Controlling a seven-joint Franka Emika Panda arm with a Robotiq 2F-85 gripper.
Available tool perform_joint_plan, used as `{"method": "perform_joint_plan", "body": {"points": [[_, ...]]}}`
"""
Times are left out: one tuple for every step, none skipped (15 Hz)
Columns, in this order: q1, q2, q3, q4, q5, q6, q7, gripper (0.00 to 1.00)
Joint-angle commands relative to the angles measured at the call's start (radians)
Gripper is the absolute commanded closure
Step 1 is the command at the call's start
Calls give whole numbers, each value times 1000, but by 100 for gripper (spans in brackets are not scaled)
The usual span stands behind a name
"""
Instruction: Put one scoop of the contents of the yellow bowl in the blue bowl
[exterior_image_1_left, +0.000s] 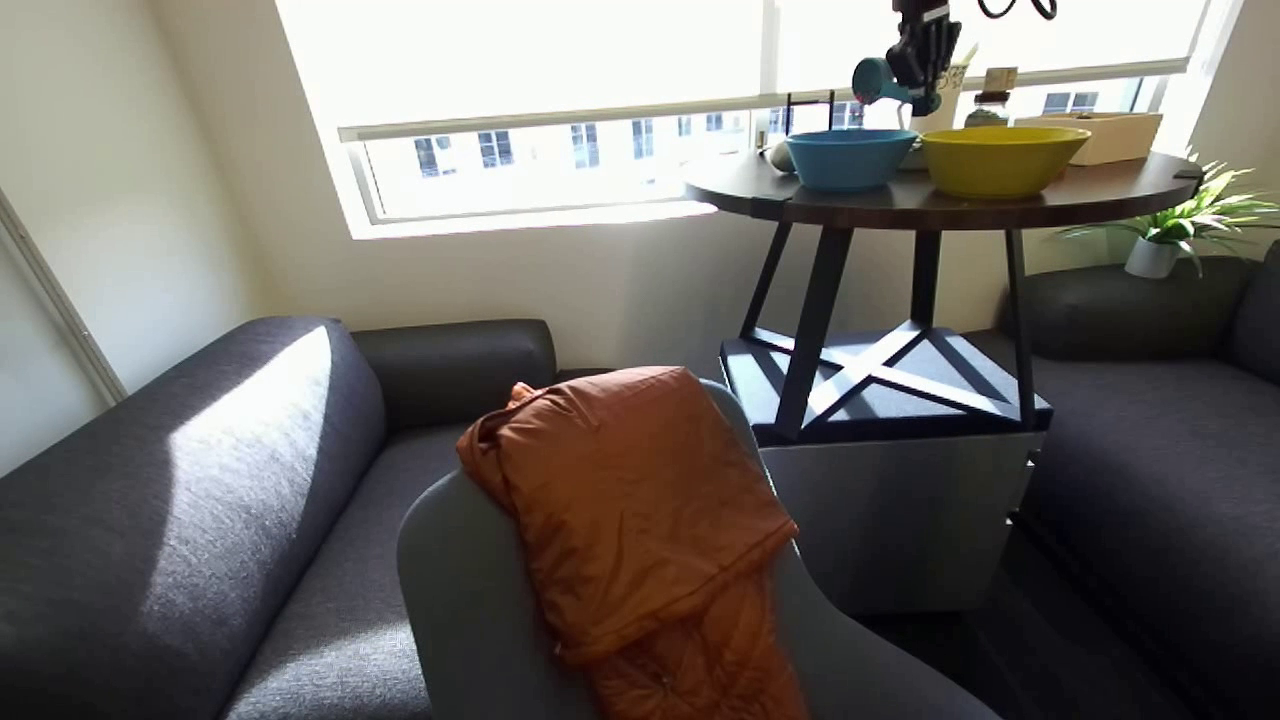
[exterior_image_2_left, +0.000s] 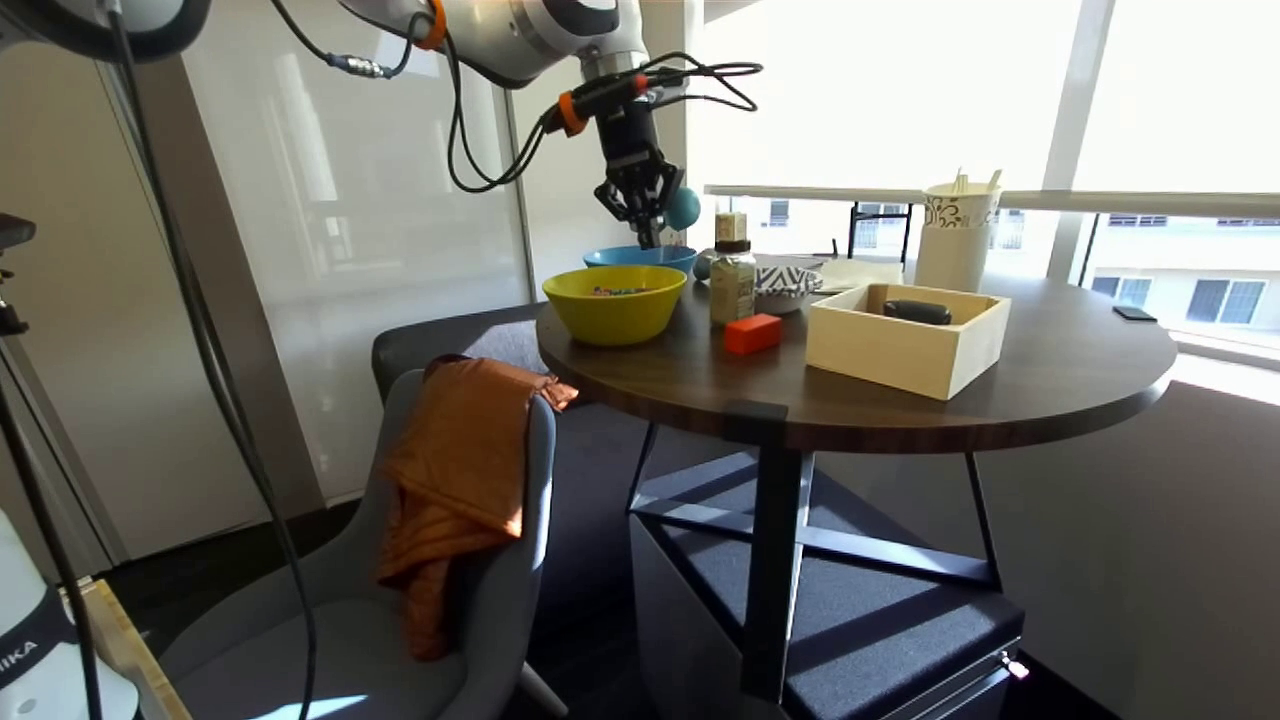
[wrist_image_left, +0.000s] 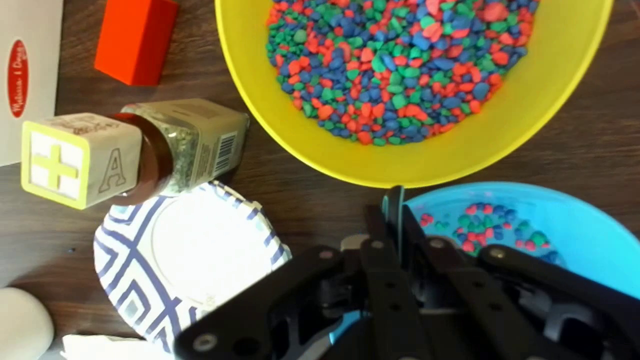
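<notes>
- I find the gripper (wrist_image_left: 395, 225) with its jaws together, clamped on the thin handle of a teal scoop (exterior_image_2_left: 683, 209). In both exterior views the scoop's round cup hangs above the blue bowl (wrist_image_left: 595, 250); what the cup holds I cannot make out.
- That bowl stands upright on the table (exterior_image_2_left: 1080, 350). I note a small scatter of red, green and blue pebbles (wrist_image_left: 482, 225) inside it.
- Just beside it, the yellow bowl (wrist_image_left: 400, 167) also stands upright. I note a broad pebble bed (wrist_image_left: 390, 75) in the same three colours across its floor.
- Near the yellow bowl I record an upright jar (wrist_image_left: 215, 130) with a dark brown cap. A letter block (wrist_image_left: 107, 165) rests on the cap; one face reads "A".
- Just beside the jar I record a white bowl (wrist_image_left: 210, 245) with a blue geometric pattern.
- Next I find an orange-red block (exterior_image_2_left: 752, 333), then a pale wooden box (exterior_image_2_left: 880, 350) with a dark object (exterior_image_2_left: 918, 312) inside it.
- Also on the table: a tall pale cup (exterior_image_2_left: 955, 250).
- Off the table I record a grey chair (exterior_image_2_left: 330, 640), an orange-brown jacket (exterior_image_2_left: 460, 440) draped over its back.
- Farthest out I record the window (exterior_image_1_left: 540, 190), its shade (exterior_image_1_left: 560, 60) mostly lowered.
</notes>
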Motion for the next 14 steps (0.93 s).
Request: {"method": "perform_joint_plan", "body": {"points": [[154,-138,-231,-180,23,124,-46,98],[189,-165,-275,-218,18,146,-61,98],[225,-188,-314,-254,8,175,-66,98],[255,-214,-347,-295,0,210,-72,98],[280,-249,-368,-335,6,234,-84,98],[302,-278,-387,-376,6,262,-94,98],[323,-306,-402,-409,2,284,-100,98],[342,-327,-415,-436,-2,302,-101,98],[357,-352,-425,-465,-10,325,-99,98],[372,-364,-435,-485,-19,346,-92,98],[383,-385,-442,-511,-24,362,-96,98],[391,-395,-448,-519,-10,361,-95,98],[393,-396,-451,-513,33,333,-114,98],[389,-394,-452,-494,120,270,-177,98]]}}
